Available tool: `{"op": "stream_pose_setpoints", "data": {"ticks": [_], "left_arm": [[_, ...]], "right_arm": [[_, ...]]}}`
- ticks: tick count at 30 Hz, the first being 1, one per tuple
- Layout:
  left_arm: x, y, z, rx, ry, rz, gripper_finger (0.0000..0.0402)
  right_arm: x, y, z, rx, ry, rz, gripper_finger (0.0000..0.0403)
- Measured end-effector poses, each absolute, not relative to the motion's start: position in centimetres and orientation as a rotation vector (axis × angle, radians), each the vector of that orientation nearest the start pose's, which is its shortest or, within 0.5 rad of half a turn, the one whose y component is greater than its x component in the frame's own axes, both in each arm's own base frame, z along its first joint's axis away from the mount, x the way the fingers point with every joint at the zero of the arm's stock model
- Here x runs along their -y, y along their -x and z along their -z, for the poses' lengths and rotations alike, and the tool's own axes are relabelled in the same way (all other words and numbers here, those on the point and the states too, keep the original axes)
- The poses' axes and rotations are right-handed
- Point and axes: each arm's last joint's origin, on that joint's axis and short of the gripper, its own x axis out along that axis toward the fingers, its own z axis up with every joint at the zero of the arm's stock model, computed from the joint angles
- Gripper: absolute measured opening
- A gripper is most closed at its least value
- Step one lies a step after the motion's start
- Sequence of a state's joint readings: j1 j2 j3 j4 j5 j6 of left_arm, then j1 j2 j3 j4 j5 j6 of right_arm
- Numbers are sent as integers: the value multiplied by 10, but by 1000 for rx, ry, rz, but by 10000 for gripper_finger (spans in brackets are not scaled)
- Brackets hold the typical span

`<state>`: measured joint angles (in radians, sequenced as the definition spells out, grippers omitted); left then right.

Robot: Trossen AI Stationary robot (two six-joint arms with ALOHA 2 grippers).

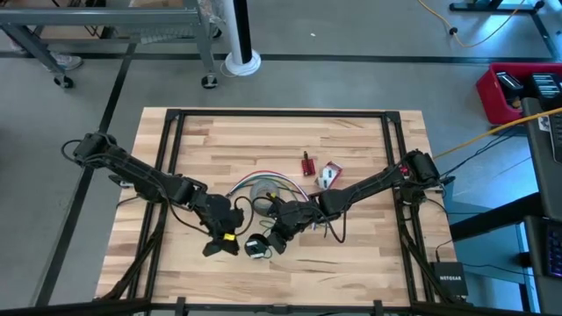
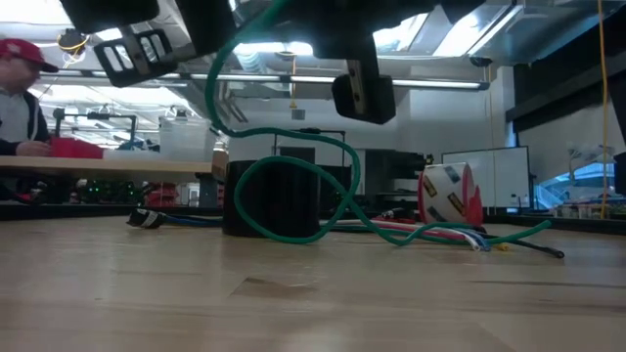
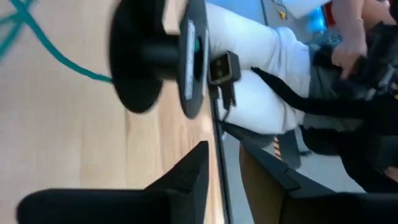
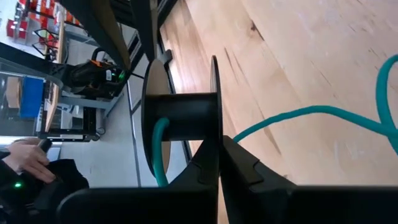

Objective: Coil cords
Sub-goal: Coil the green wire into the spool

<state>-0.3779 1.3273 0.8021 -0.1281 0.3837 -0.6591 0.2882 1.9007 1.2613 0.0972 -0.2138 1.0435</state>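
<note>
Winding is going best with tension: the right pincer (image 4: 219, 163) is sitting clamped on the black spool's (image 4: 180, 118) flange above the counter (image 1: 351, 263), green cord (image 4: 311, 115) trailing from its core; the left pincer (image 1: 221, 247), fingers apart, is hovering just beside.

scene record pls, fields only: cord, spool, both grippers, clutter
cord: green cord, loose loops across the table, one end running onto the spool core
spool: black spool, core nearly bare
right gripper: shut on a spool flange
left gripper: beside the spool, not holding it
clutter: tape roll and coloured wires behind the spool
</note>
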Motion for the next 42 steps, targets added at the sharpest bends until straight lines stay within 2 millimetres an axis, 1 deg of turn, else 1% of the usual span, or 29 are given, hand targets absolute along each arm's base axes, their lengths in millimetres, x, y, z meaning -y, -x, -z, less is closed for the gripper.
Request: {"op": "stream_pose_setpoints", "data": {"ticks": [4,6,9,13,18,21,24,28,31,34,37,40,42], "left_arm": [[110,-243,-226,-1000,630,494,94],[110,-238,-222,-1054,597,478,90],[111,-234,-218,-1070,517,438,79],[109,-236,-218,-1018,432,392,66],[107,-239,-218,-958,345,320,55],[106,-241,-219,-911,297,307,53],[106,-245,-222,-845,242,292,54],[104,-252,-229,-717,166,262,53],[100,-260,-237,-597,159,194,51],[92,-267,-244,-505,170,106,53],[83,-271,-246,-471,189,47,54],[76,-272,-246,-473,194,22,51],[72,-274,-246,-471,199,7,49]], "right_arm": [[-124,-401,-206,-752,-976,-163,1],[-119,-399,-212,-765,-977,-160,1],[-109,-389,-233,-738,-939,-115,1],[-97,-370,-269,-635,-828,-48,1],[-85,-334,-315,-519,-696,65,1],[-79,-308,-338,-480,-638,121,1],[-73,-280,-357,-456,-557,176,1],[-64,-246,-374,-451,-388,243,1],[-57,-233,-380,-434,-241,262,1],[-54,-228,-374,-436,-126,248,1],[-48,-231,-359,-477,-62,261,1],[-37,-232,-337,-541,-55,289,1],[-28,-228,-323,-581,-77,301,1]]}}
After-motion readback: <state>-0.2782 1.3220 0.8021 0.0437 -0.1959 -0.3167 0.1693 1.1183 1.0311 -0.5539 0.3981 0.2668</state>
